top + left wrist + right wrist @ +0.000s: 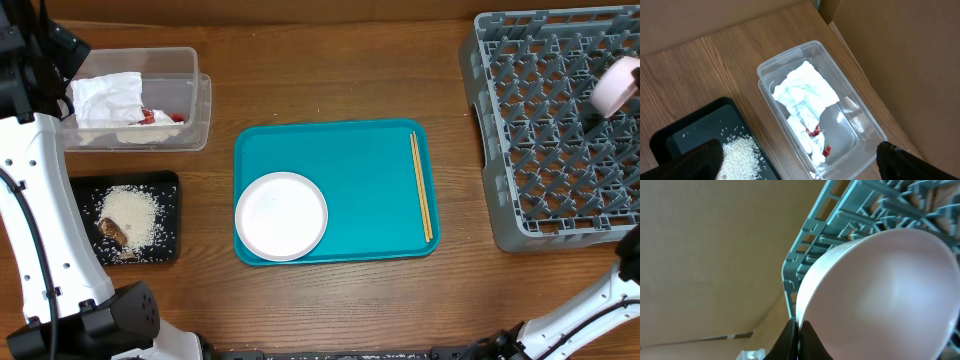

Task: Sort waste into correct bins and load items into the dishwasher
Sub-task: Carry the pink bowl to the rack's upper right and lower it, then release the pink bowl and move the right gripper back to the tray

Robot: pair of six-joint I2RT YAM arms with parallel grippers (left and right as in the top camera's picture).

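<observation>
Bowl (615, 85): pinched by its rim in the right gripper (798, 330), tilted on edge over the rack (550, 150), with pegs close behind it.
Right gripper: clamped narrow on the rim.
Left gripper (797, 160): spread wide, holding nothing.
Tub (870, 130): straight below the left gripper; holds the napkin (805, 92) and the red wrapper (815, 132).
Black tray (675, 135): beside the tub, partly under one finger; holds rice (742, 152) and a brown scrap (113, 232).
Teal tray (360, 160): on the surface (300, 80) between the grippers; carries a plate (281, 216), and chopsticks (422, 185) lying lengthways along the edge nearer the right gripper.
</observation>
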